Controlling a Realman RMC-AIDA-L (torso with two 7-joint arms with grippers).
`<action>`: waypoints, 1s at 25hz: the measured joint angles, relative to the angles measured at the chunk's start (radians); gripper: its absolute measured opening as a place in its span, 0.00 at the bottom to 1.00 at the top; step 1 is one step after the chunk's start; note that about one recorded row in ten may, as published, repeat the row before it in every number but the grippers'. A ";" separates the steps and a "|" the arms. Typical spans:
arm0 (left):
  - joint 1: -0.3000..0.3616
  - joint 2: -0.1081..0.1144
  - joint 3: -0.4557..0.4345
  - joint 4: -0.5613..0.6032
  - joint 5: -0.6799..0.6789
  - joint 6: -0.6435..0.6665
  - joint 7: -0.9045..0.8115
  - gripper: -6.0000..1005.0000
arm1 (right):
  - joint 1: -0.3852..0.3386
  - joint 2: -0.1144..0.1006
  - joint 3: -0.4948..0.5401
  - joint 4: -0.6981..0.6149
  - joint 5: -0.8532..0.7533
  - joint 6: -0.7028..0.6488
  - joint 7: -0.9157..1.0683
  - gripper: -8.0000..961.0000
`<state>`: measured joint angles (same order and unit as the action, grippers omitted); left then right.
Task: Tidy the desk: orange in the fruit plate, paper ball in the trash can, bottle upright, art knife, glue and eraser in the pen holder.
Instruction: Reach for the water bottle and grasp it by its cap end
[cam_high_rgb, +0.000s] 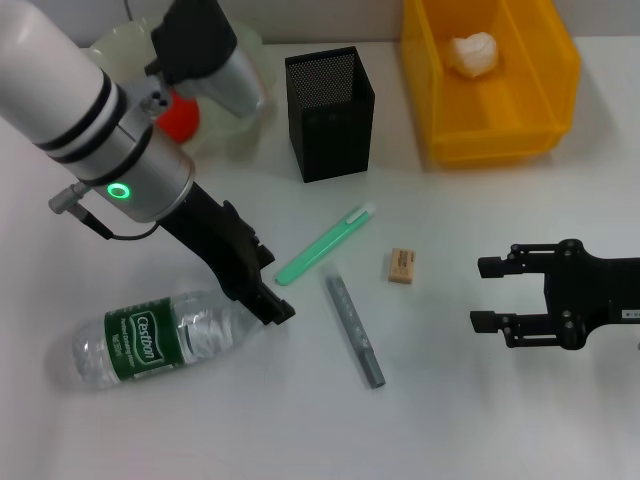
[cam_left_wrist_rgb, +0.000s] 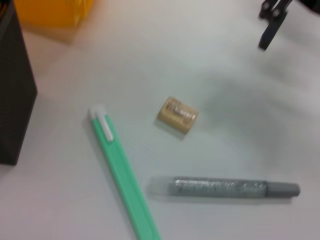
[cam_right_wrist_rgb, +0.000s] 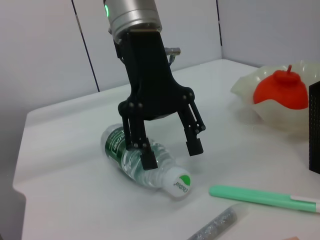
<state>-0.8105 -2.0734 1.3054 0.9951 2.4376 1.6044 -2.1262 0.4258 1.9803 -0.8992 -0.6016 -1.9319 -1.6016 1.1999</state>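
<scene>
Lying on its side at the table's near left, the bottle (cam_high_rgb: 150, 338) points its cap toward the left gripper (cam_right_wrist_rgb: 169, 152), whose spread fingers are still above the neck. The right gripper (cam_high_rgb: 484, 293) hangs over bare table on the right, fingers parted and holding nothing. Between the arms lie the green knife (cam_high_rgb: 323, 244), the grey glue (cam_high_rgb: 354, 331) and the eraser (cam_high_rgb: 402, 266), all near one another. The orange (cam_right_wrist_rgb: 280, 89) sits in the plate (cam_right_wrist_rgb: 247, 91), the paper ball (cam_high_rgb: 472, 53) in the bin (cam_high_rgb: 500, 130), and the holder (cam_high_rgb: 330, 113) stands upright between them.
</scene>
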 joint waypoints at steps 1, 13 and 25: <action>0.001 -0.001 0.017 -0.002 0.008 -0.010 -0.007 0.78 | 0.000 0.001 0.000 -0.001 0.000 0.002 0.000 0.72; 0.008 -0.004 0.112 -0.015 0.032 -0.062 -0.031 0.77 | 0.005 0.005 0.000 0.001 -0.002 0.006 0.001 0.72; 0.010 -0.005 0.154 -0.030 0.032 -0.108 -0.021 0.76 | 0.008 0.009 0.000 0.006 -0.002 0.018 0.001 0.72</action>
<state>-0.8009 -2.0787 1.4594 0.9656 2.4700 1.4967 -2.1467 0.4343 1.9889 -0.8989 -0.5958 -1.9342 -1.5839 1.2011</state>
